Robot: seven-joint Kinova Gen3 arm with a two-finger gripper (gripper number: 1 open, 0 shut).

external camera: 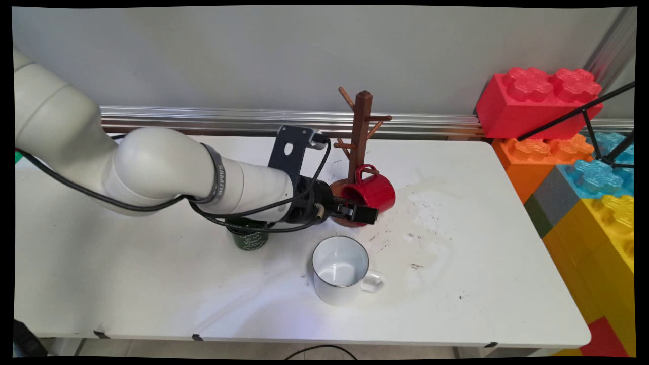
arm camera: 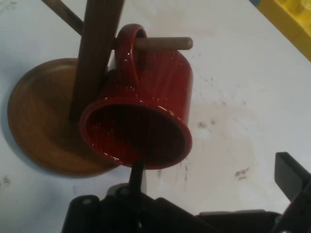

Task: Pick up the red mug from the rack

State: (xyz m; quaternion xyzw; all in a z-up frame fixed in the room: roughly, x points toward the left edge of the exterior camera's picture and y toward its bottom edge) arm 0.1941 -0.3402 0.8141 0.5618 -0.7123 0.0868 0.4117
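The white table (external camera: 456, 304) carries a wooden mug tree (external camera: 361, 132), its round base half hidden. A glossy red mug (arm camera: 146, 107) hangs by its handle on a low peg, mouth toward the gripper (arm camera: 209, 194), whose fingers stand apart at its rim. Only the main view shows the white mug (external camera: 339, 271) and the dark green mug (external camera: 250, 239), mostly hidden under the arm

Mug (external camera: 372, 192) hangs on the rack (external camera: 361, 132), another mug (external camera: 338, 271) before it
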